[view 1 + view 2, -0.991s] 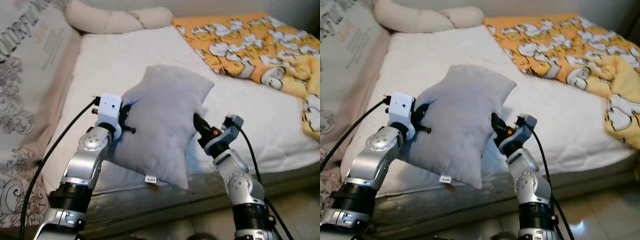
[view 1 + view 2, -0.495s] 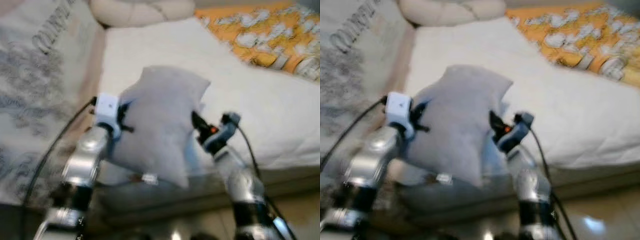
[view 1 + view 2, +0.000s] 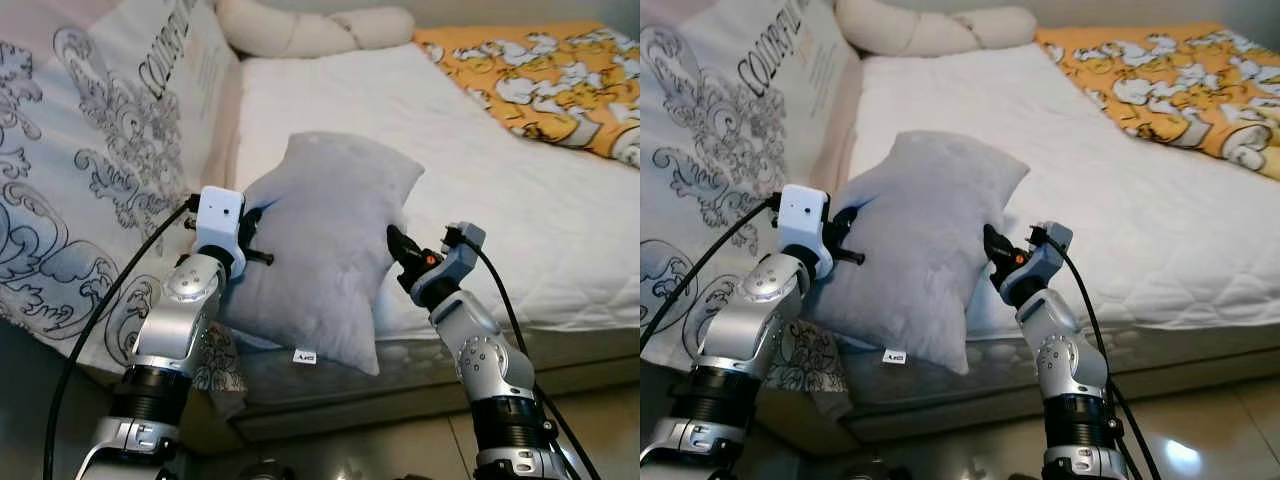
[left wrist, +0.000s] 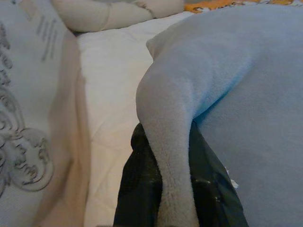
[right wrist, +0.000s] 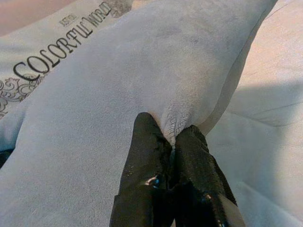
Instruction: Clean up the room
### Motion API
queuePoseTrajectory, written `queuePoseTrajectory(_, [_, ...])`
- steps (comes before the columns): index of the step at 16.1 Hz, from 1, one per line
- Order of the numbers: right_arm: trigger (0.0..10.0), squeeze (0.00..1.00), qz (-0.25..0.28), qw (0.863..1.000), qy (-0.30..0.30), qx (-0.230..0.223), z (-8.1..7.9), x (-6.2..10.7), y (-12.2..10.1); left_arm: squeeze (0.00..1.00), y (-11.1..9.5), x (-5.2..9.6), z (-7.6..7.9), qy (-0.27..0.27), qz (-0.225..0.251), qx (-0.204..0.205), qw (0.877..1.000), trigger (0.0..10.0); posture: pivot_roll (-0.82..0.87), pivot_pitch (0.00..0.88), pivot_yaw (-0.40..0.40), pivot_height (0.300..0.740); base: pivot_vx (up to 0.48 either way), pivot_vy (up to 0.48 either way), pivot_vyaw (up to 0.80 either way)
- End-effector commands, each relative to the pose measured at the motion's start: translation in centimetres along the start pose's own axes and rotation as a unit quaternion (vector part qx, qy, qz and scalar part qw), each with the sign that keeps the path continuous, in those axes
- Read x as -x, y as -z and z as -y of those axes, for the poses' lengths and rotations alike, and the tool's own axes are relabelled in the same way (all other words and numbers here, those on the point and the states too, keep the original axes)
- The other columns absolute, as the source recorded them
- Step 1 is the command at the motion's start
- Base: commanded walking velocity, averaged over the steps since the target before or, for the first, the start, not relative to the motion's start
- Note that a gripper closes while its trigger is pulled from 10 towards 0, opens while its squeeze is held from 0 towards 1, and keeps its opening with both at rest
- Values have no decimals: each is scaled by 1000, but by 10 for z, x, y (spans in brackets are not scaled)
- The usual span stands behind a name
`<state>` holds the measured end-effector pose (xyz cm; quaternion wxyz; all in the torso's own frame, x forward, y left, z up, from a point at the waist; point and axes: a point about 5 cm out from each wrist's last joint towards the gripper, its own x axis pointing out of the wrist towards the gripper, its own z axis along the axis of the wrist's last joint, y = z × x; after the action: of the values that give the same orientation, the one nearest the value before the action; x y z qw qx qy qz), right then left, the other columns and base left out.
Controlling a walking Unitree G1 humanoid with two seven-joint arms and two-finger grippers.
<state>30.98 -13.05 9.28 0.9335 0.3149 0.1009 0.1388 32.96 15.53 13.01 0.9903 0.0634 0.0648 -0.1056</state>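
A grey pillow [image 3: 325,245] hangs in the air above the near edge of the white mattress [image 3: 520,190], held between both arms. My left gripper [image 3: 252,232] is shut on the pillow's left edge, whose fold [image 4: 170,156] sits pinched between the black fingers [image 4: 137,189]. My right gripper [image 3: 396,245] is shut on the pillow's right edge, where the fabric [image 5: 175,118] bunches between the fingertips [image 5: 147,142]. A small white label [image 3: 304,356] dangles from the pillow's lower seam.
A white quilt with grey scroll print [image 3: 90,200] drapes over the bed's left side. A cream bolster [image 3: 300,30] lies at the head of the bed. An orange cartoon blanket [image 3: 540,70] covers the far right. Glossy floor [image 3: 1200,440] shows below the bed frame.
The camera has swung left, bringing the printed quilt into view and pushing the orange blanket right. Both grippers keep their hold on the pillow in the same pose.
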Motion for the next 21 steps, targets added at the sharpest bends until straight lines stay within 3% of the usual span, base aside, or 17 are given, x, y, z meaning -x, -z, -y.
queuePoseTrajectory(1, [10000, 0, 20, 1000, 17, 12, 7, 0, -13, 0, -11, -1, -10, -25, 22, -11, 999, 10000, -80, 0, 49, 740, 307, 0, 0])
queuePoseTrajectory(9, [10000, 0, 10, 999, 25, 22, 9, 0, -10, 0, -11, -1, -9, -23, 19, -13, 999, 10000, -82, 0, 48, 740, 345, 0, 0])
queuePoseTrajectory(12, [10000, 0, -27, 998, -8, 60, 2, -2, -5, 0, -11, -1, -14, -36, 18, -13, 999, 10000, -80, 0, 50, 740, 407, 0, 527])
queuePoseTrajectory(15, [10000, 0, -32, 999, -8, 42, 0, -4, -2, 0, -10, -1, -18, -48, 17, -14, 999, 10000, -78, 0, 47, 740, 409, 0, 260])
queuePoseTrajectory(19, [10000, 0, -60, 996, -25, 56, 0, -3, 4, 0, -10, 0, -24, -63, 12, -23, 998, 10000, -67, 0, 38, 740, 384, 0, 0])
queuePoseTrajectory(21, [10000, 0, -67, 996, -32, 47, 2, -2, 5, 0, -10, 1, -27, -69, 7, -30, 997, 10000, -64, 0, 38, 740, 0, 0, 0])
